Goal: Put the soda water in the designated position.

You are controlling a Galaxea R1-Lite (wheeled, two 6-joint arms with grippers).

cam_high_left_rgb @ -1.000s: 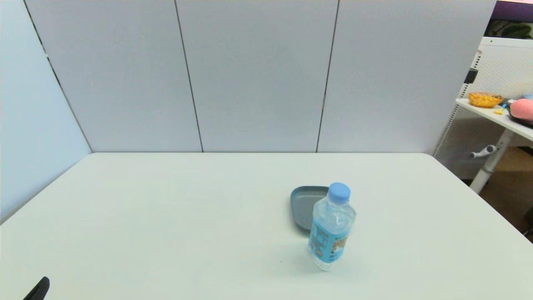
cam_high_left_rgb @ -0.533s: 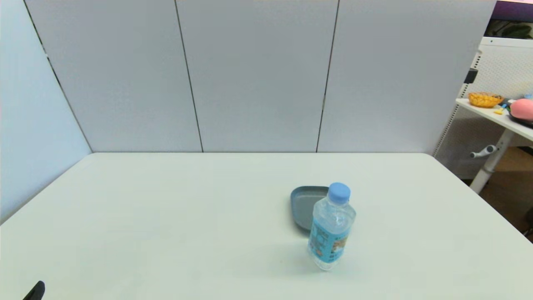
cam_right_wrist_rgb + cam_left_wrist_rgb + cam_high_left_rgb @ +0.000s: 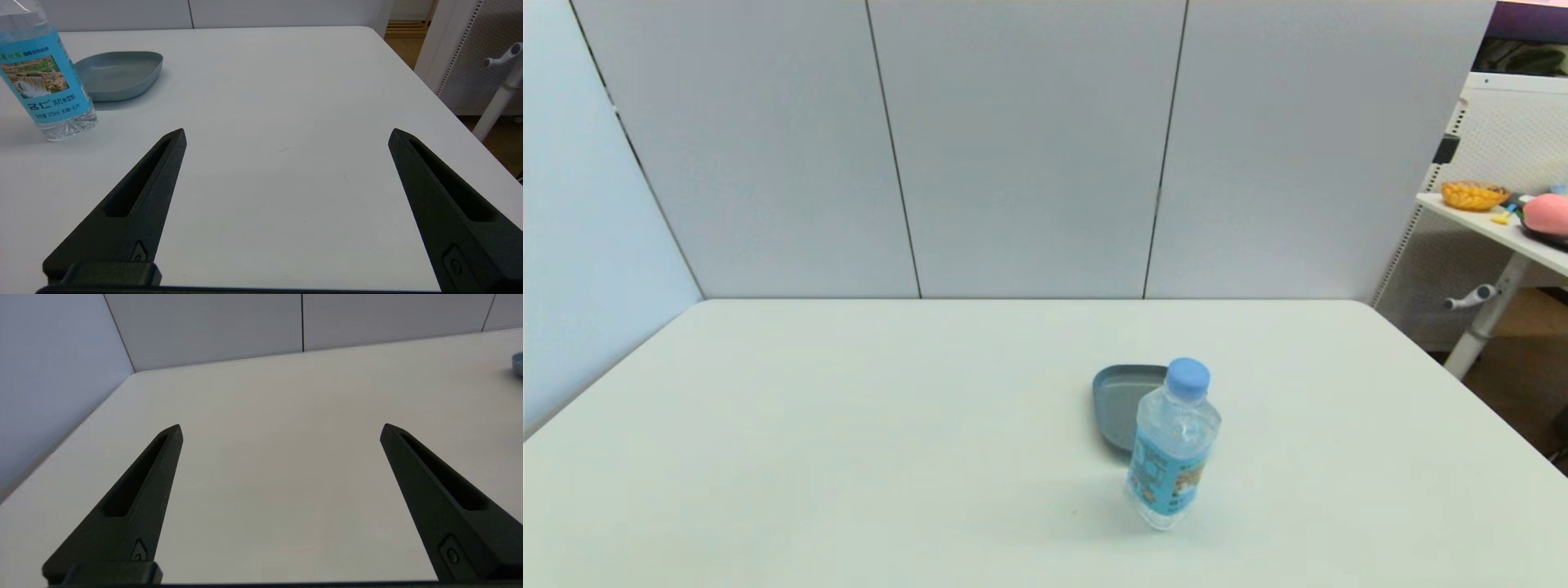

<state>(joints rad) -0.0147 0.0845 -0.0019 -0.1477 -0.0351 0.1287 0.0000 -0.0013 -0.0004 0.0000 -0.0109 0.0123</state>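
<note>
My left gripper [image 3: 281, 430] just slid back out of the head cam, fingers wide open, holding nothing. Right gripper [image 3: 286, 136] is low over the bench [image 3: 849, 425], also wide open and empty. Bottle [image 3: 1172, 445] is upright just in front of the plate [image 3: 1117, 400], maybe touching its rim, can't tell. Prob the right goes next imo.

Both grippers' fingers [image 3: 135, 498] [image 3: 445, 204] are long, matte black, tapered, slotted, with a small screw.
</note>
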